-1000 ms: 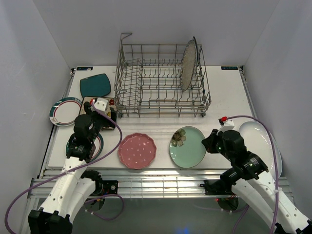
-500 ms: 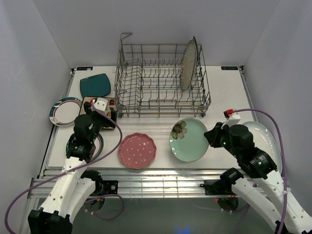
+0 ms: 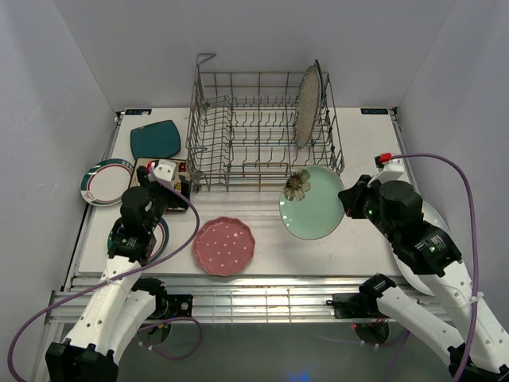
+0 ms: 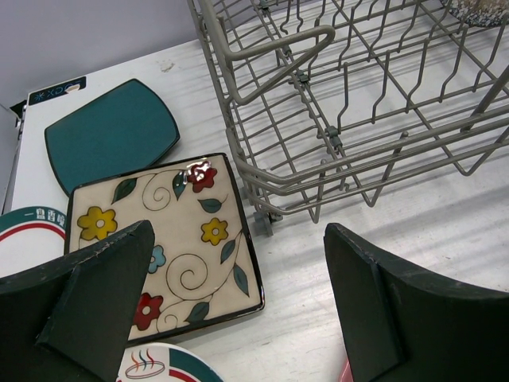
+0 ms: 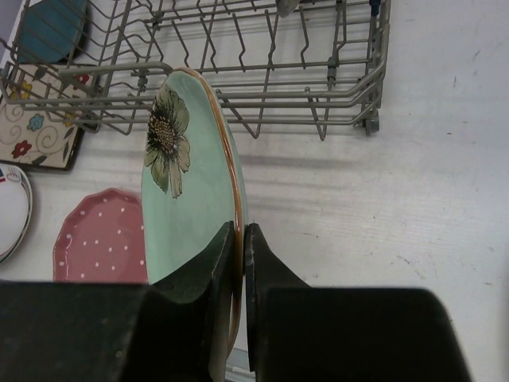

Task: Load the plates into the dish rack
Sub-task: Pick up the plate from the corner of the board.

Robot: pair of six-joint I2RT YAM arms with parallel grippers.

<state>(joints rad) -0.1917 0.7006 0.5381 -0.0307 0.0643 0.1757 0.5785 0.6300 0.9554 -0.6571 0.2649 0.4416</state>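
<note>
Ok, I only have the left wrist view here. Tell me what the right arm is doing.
Observer: The right arm has its jaws shut on the rim of the mint green plate, which is face up in the air by the front right corner of the dish rack.
Operator: Report what is loaded in the rack.
Observer: One speckled plate stands on edge near the rack's right end.
Operator: Name a plate lying between the arms.
Observer: A pink dotted plate lies flat on the table there, in front of the rack.
</note>
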